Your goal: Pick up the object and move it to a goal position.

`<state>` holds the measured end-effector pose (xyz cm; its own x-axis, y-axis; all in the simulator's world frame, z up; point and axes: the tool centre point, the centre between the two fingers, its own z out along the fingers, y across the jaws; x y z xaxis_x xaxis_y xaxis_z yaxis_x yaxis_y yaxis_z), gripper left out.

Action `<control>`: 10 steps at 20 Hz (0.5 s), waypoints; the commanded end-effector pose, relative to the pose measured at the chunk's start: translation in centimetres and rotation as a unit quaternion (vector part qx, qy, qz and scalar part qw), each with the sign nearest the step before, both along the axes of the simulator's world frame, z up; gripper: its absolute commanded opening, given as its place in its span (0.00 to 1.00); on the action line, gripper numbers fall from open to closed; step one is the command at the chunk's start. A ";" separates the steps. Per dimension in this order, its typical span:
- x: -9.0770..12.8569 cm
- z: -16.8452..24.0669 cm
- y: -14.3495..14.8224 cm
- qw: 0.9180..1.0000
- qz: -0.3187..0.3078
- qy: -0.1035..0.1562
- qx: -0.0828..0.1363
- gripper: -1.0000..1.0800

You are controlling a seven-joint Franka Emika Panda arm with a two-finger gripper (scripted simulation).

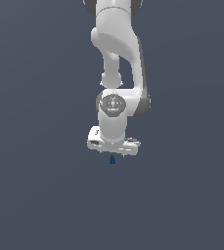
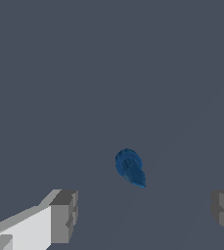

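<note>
Single white Panda arm (image 1: 117, 63) over a plain dark grey surface (image 1: 30, 195). The gripper (image 1: 113, 152) hangs directly above the dark blue peg (image 1: 112, 159), not touching it. In the wrist view the jaws stand wide apart, and the peg (image 2: 129, 167) lies between the two grey fingers (image 2: 64, 217), clear of both. Its long axis runs obliquely, the rounded end farther from the fingers. No legible markings.

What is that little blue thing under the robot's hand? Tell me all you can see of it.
The peg is tiny, dark blue and elongated, with one rounded end and a ridged-looking body. It looks like plain matte plastic. It sits just below the white gripper, between its two wide-apart fingers, and neither touches it. Whether it rests on a surface cannot be told.
</note>
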<state>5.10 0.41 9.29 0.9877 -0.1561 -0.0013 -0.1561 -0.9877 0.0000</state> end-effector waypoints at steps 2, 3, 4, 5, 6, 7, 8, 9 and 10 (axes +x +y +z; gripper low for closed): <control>0.0 -0.1 0.0 1.000 0.000 0.000 0.000 0.96; 0.0 -0.3 0.0 1.000 0.000 0.000 0.000 0.96; 0.0 -0.6 0.0 1.000 0.000 0.000 0.000 0.96; 0.0 -0.9 0.0 1.000 0.000 0.000 0.000 0.96; 0.0 -1.3 0.0 1.000 0.000 0.000 0.000 0.96; 0.0 -1.8 0.0 1.000 0.000 0.000 0.000 0.96; 0.0 -2.3 0.0 1.000 -0.001 0.000 0.000 0.96; 0.0 -2.9 0.0 1.000 -0.001 0.000 0.000 0.96; 0.0 -3.5 0.0 1.000 -0.001 -0.001 0.000 0.96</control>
